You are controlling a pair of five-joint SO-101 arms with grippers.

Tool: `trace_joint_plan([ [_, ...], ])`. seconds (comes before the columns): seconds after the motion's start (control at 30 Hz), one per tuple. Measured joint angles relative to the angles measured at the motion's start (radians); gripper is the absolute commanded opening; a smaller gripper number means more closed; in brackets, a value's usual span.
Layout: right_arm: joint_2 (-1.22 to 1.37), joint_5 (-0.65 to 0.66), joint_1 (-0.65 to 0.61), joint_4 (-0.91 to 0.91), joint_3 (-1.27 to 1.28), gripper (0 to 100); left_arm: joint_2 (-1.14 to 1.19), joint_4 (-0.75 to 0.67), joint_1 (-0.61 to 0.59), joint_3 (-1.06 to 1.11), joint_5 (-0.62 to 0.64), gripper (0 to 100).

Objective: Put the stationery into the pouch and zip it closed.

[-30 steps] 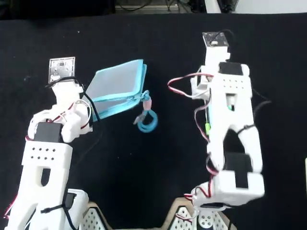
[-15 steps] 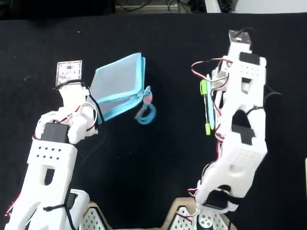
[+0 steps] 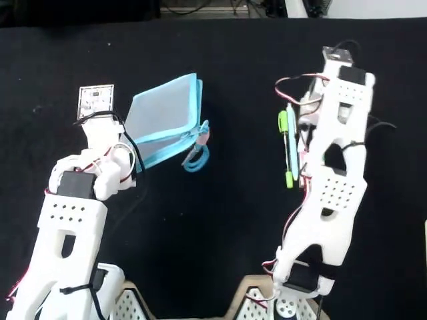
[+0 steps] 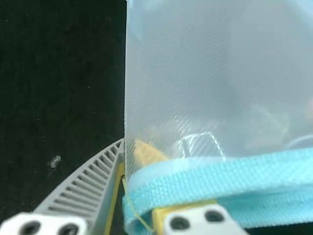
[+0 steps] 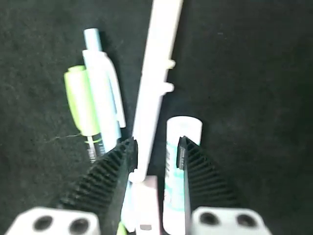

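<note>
The right hand [image 5: 156,142], parted over the pens [image 3: 291,147], has shifted right; the left hand [image 4: 132,152] stays clamped on the pouch [image 3: 163,120].

The pouch [image 3: 163,117] is translucent white with a fine mesh pattern and light-blue trim. The green pen [image 5: 82,105] is lime, the blue pen [image 5: 102,98] pale blue and white, the white pen [image 5: 155,73] plain. The table [image 3: 213,233] is black.

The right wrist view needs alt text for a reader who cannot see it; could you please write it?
The right claw hangs open above the black table, over a long white pen, a blue-and-white pen, a green pen and a short white tube lying together.
</note>
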Motion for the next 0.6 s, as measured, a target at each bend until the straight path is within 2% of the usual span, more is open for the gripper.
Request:
trace_joint_plan([
  [0.23,0.144,0.060,0.034,0.051,-0.178,13.2,0.000,0.000,0.000,0.000,0.000,3],
  [0.47,0.230,0.066,0.034,0.126,-0.333,13.2,0.000,0.000,0.000,0.000,0.000,3],
  [0.6,0.276,0.133,0.060,0.127,-0.358,12.9,0.000,0.000,0.000,0.000,0.000,3],
])
